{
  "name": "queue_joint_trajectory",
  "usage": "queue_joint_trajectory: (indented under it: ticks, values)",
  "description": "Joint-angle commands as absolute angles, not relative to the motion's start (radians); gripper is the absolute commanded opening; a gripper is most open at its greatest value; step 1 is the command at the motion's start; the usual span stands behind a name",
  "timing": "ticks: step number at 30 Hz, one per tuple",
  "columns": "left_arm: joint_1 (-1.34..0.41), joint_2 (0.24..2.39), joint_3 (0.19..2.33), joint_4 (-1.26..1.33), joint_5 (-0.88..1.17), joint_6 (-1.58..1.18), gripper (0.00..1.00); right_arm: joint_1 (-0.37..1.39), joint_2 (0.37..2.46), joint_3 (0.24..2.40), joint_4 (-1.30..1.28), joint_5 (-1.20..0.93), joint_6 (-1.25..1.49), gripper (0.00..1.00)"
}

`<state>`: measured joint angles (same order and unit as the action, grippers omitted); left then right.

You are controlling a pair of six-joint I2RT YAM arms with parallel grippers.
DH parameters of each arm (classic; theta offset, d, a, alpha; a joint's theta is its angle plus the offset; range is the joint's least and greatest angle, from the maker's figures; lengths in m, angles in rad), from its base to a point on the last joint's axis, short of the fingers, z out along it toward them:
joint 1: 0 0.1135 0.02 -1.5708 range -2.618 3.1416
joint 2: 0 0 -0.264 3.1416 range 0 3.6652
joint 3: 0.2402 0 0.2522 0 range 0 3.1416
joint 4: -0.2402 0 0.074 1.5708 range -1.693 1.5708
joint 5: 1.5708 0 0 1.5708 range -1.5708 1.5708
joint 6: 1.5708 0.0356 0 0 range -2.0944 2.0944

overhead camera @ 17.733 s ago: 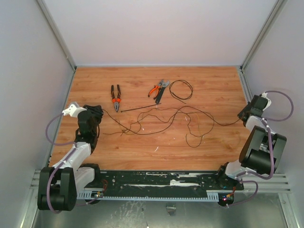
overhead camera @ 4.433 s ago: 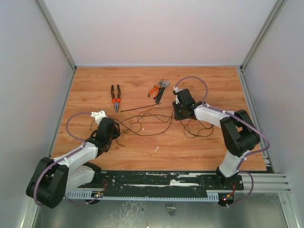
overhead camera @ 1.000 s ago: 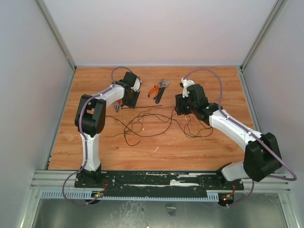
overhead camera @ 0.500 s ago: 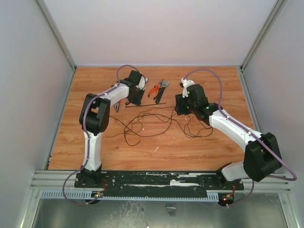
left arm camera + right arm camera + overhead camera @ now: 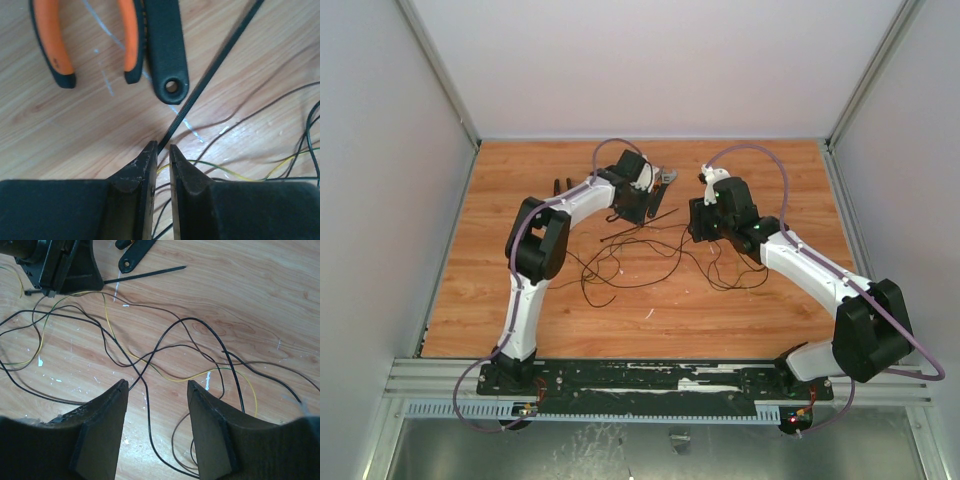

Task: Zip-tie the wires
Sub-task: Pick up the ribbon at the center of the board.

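Note:
The zip tie (image 5: pixel 660 217) is a straight black strip lying slantwise just above the wires (image 5: pixel 640 262), a loose tangle of thin dark and yellow-green strands mid-table. My left gripper (image 5: pixel 628 212) is shut on the zip tie near its middle. In the left wrist view the zip tie (image 5: pixel 210 82) runs down into the narrow slit between the left gripper's (image 5: pixel 161 147) tips, with wires (image 5: pixel 265 165) beneath. My right gripper (image 5: pixel 157 385) is open and hangs over the wires (image 5: pixel 165 347), holding nothing. The zip tie (image 5: pixel 150 273) shows there too, and the right gripper (image 5: pixel 703 232) sits right of the left one.
Orange-handled pliers (image 5: pixel 50 40) and a black tool handle (image 5: pixel 165 50) lie just beyond the left gripper. Another pair of pliers (image 5: pixel 560 188) peeks out behind the left arm. Grey walls close the table at the back and on both sides.
The left gripper has closed on the zip tie and carried it right, toward the orange-handled pliers, tilting it. The right arm has not moved.

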<state>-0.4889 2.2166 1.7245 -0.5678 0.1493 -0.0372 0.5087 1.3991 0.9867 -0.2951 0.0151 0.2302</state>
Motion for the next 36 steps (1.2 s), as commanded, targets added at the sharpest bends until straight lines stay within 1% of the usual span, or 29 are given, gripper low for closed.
queue_joint_trajectory:
  ticks: [1, 4, 5, 6, 10, 12, 17, 26, 36]
  values:
    - [-0.500, 2.232, 1.749, -0.609, 0.157, -0.053, 0.23, 0.514, 1.396, 0.992, -0.281, 0.039, 0.215, 0.52]
    - [-0.496, 2.178, 1.735, -0.609, 0.106, -0.042, 0.28, 0.514, 1.392, 0.992, -0.281, 0.044, 0.213, 0.52]
    - [-0.492, 2.158, 1.728, -0.609, 0.092, -0.040, 0.31, 0.515, 1.393, 0.992, -0.281, 0.044, 0.215, 0.52]
    - [-0.488, 2.137, 1.720, -0.609, 0.080, -0.040, 0.36, 0.515, 1.394, 0.992, -0.278, 0.042, 0.215, 0.52]
    - [-0.466, 2.080, 1.700, -0.629, 0.035, -0.027, 0.47, 0.514, 1.402, 0.990, -0.275, 0.031, 0.216, 0.52]
    - [-0.461, 2.066, 1.697, -0.652, 0.017, -0.015, 0.49, 0.514, 1.406, 0.988, -0.274, 0.030, 0.217, 0.52]
    - [-0.459, 2.032, 1.667, -0.692, -0.038, 0.001, 0.52, 0.515, 1.408, 0.982, -0.269, 0.026, 0.217, 0.52]
    - [-0.419, 2.013, 1.545, -0.703, -0.098, 0.008, 0.51, 0.514, 1.406, 0.975, -0.265, 0.021, 0.216, 0.53]
    - [-0.383, 1.992, 1.487, -0.703, -0.155, 0.012, 0.52, 0.515, 1.387, 0.965, -0.262, 0.025, 0.217, 0.54]
